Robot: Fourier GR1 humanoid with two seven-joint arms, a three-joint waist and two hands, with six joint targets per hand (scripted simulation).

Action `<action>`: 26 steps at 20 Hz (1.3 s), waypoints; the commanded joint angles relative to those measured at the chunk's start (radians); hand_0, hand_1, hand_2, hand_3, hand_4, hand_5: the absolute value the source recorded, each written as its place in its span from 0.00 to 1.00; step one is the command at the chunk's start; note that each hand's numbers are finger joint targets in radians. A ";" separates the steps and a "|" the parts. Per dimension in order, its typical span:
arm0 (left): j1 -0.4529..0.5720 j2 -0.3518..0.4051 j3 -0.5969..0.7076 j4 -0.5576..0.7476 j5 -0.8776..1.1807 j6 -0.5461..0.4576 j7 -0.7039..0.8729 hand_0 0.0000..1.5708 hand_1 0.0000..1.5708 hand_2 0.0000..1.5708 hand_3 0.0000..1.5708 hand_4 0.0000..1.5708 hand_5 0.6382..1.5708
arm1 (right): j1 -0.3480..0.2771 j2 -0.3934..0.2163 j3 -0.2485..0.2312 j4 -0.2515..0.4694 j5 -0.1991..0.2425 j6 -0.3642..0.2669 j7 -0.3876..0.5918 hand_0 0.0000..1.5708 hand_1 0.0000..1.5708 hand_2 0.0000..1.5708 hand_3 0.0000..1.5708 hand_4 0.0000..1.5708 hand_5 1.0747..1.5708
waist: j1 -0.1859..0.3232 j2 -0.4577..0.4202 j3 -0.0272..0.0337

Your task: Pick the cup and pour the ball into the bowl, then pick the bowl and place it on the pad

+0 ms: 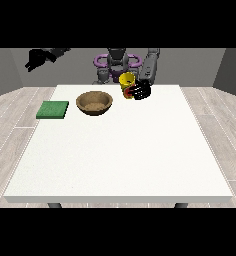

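Observation:
A yellow cup [126,80] with a red patch on its side stands upright near the table's far edge. The hand at the view's right [141,90] is right beside the cup, its fingers curled round the red patch side. A brown wooden bowl [94,102] sits to the left of the cup, apart from it. A green pad [53,109] lies flat near the table's left edge. The hand at the view's left [36,59] is raised high above and beyond the table's left corner, fingers curled, holding nothing. The ball is not visible.
The white table [120,160] stretches toward the camera from the bowl and cup. The robot's torso [117,62] stands behind the far edge. Wooden floor surrounds the table.

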 commanded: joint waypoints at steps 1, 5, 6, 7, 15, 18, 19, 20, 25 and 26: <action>-0.059 0.021 -0.017 -0.005 -0.044 0.038 0.048 0.86 0.86 1.00 1.00 0.84 0.61 | -0.035 -0.049 -0.038 0.042 -0.027 0.040 -0.026 0.00 0.00 0.22 0.42 0.35 1.00 | -0.007 0.039 -0.0002; -0.066 0.050 -0.062 0.037 -0.138 0.133 0.083 0.87 0.87 1.00 1.00 0.87 0.64 | -0.039 -0.046 -0.023 0.022 -0.030 0.049 -0.015 0.00 0.00 0.22 0.43 0.34 1.00 | -0.042 0.035 0.0000; -0.081 0.054 -0.069 0.045 -0.156 0.152 0.082 0.87 0.87 1.00 1.00 0.88 0.66 | -0.047 -0.015 -0.011 0.020 -0.025 0.029 -0.025 0.00 0.00 0.22 0.44 0.34 1.00 | -0.044 0.066 -0.0001; -0.097 0.060 -0.098 0.060 -0.206 0.206 0.100 0.88 0.88 1.00 1.00 0.91 0.66 | -0.089 -0.057 -0.040 0.032 -0.044 0.046 -0.017 0.00 0.00 0.21 0.44 0.34 0.99 | -0.060 0.087 0.0004; -0.216 0.012 -0.316 0.234 -0.542 0.421 0.451 0.96 0.96 1.00 1.00 0.95 0.71 | -0.056 0.019 0.041 0.100 0.025 0.026 -0.049 0.00 0.00 0.22 0.43 0.34 0.99 | -0.077 -0.017 0.0022; -0.240 0.003 -0.402 0.269 -0.655 0.430 0.524 0.98 0.98 1.00 1.00 0.95 0.75 | -0.053 -0.042 -0.017 0.189 0.016 0.045 -0.088 0.00 0.00 0.23 0.43 0.35 0.99 | -0.010 -0.038 0.0028; -0.283 0.017 -0.415 0.308 -0.699 0.469 0.587 0.99 0.99 1.00 1.00 0.96 0.76 | -0.084 -0.026 0.006 0.169 0.011 0.046 -0.048 0.00 0.00 0.23 0.42 0.34 0.99 | -0.045 -0.039 0.0025; -0.300 0.011 -0.445 0.334 -0.742 0.471 0.619 1.00 1.00 1.00 1.00 0.95 0.78 | -0.093 -0.003 0.023 0.171 0.025 0.020 -0.033 0.00 0.00 0.22 0.42 0.35 0.99 | -0.041 -0.046 0.0022; -0.366 -0.008 -0.579 0.412 -0.919 0.427 0.751 1.00 1.00 1.00 1.00 0.72 0.94 | -0.058 0.023 0.023 0.222 0.057 -0.012 -0.108 0.00 0.00 0.25 0.42 0.36 0.99 | -0.001 -0.086 0.0019; -0.357 -0.009 -0.589 0.430 -0.947 0.465 0.792 1.00 1.00 1.00 1.00 0.75 0.92 | -0.083 -0.006 0.019 0.209 0.031 0.036 -0.078 0.00 0.00 0.24 0.42 0.36 0.99 | -0.038 -0.047 0.0009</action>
